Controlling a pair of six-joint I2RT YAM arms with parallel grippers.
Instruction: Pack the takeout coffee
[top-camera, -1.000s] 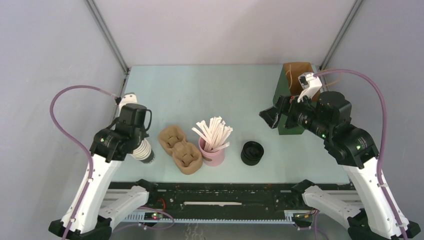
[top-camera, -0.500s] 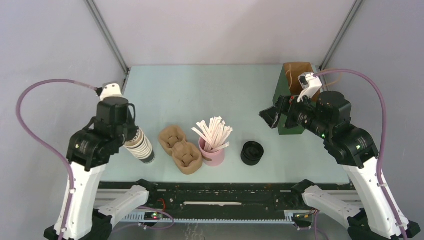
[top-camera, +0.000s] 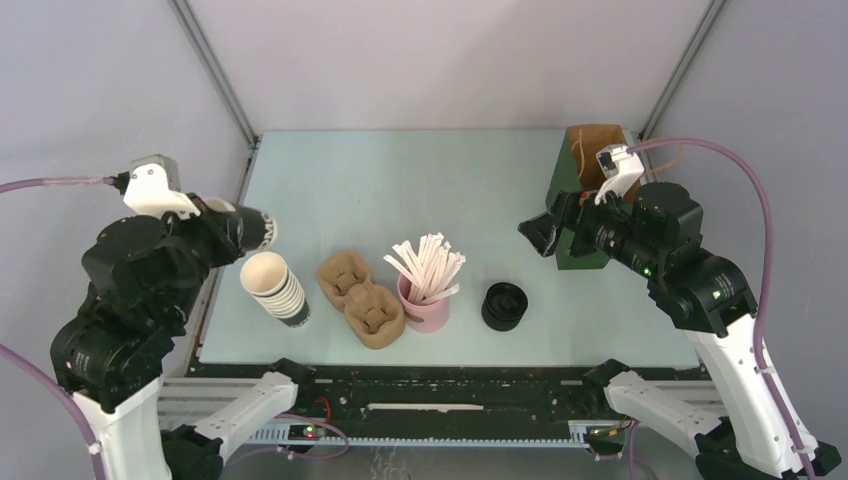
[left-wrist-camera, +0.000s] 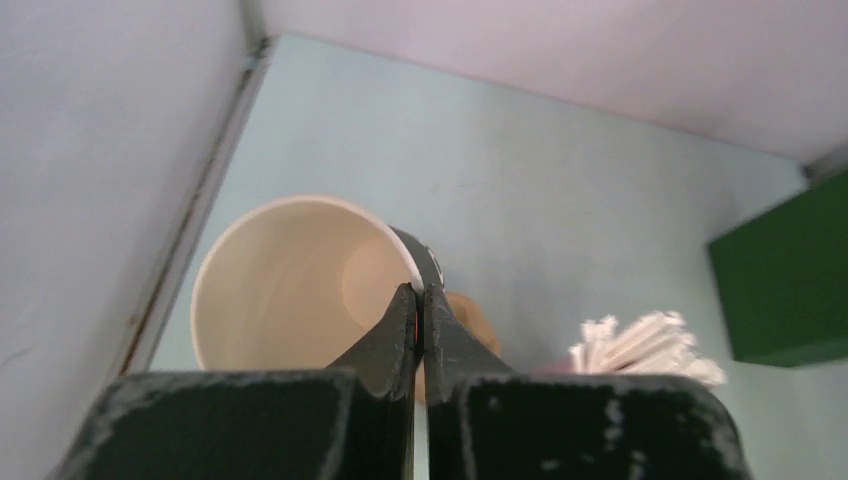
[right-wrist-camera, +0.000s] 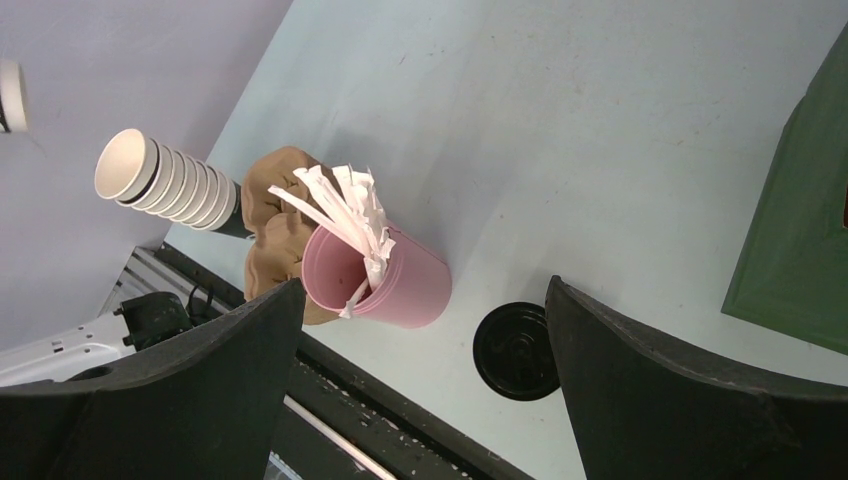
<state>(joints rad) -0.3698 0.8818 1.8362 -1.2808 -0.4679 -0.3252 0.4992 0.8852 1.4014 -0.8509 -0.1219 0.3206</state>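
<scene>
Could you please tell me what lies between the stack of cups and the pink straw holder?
The brown pulp cup carrier sits between the stack of cups and the pink straw holder, clearest in the top view.

1. Top view: bright, even, diffuse light from overhead; the table (top-camera: 400, 180) reads matt and uniform; soft, faint shadows lie close against the pink straw holder (top-camera: 428, 315) and the stack of cups (top-camera: 280, 292); focus is sharp across the frame.
2. Left wrist view: the left gripper (left-wrist-camera: 418, 300) is dark, very near and blurred; the paper cup (left-wrist-camera: 290, 285) it pinches has an evenly lit cream inside; the table beyond is slightly soft.
3. Right wrist view: the right gripper (right-wrist-camera: 425, 283) shows as two dark, soft-edged shapes; specks on the table beyond are crisp; straight edges lean, as with a wide lens.
</scene>
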